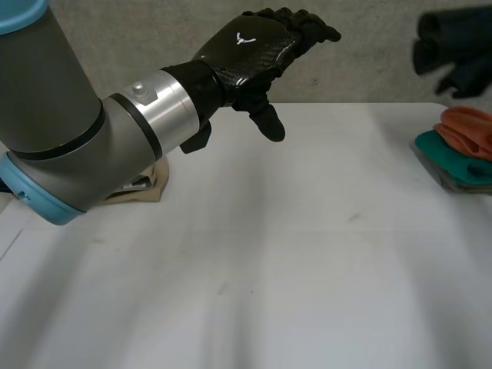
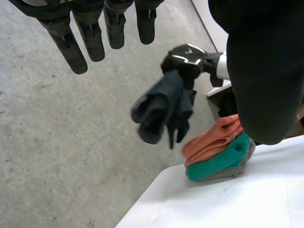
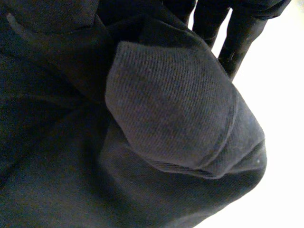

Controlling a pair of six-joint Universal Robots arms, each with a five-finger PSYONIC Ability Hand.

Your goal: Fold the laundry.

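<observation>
A dark navy cloth [image 2: 161, 107] hangs bunched in the air beyond the table's far right corner, and my right hand [image 2: 186, 58] is shut on its top. In the right wrist view the dark cloth [image 3: 166, 118] lies rolled against the palm, with the fingers [image 3: 237, 42] curled behind it. The same cloth [image 1: 453, 48] shows at the far right of the head view. My left hand [image 1: 257, 50] is raised over the table's far middle, open and holding nothing, its fingers [image 2: 90, 38] straight.
A folded stack of orange [image 1: 469, 129], teal [image 1: 453, 157] and grey cloths [image 2: 218, 152] lies at the white table's [image 1: 269, 269] far right edge. A tan cloth [image 1: 150, 188] lies under my left arm at the left. Concrete floor [image 2: 57, 142] lies beyond the table.
</observation>
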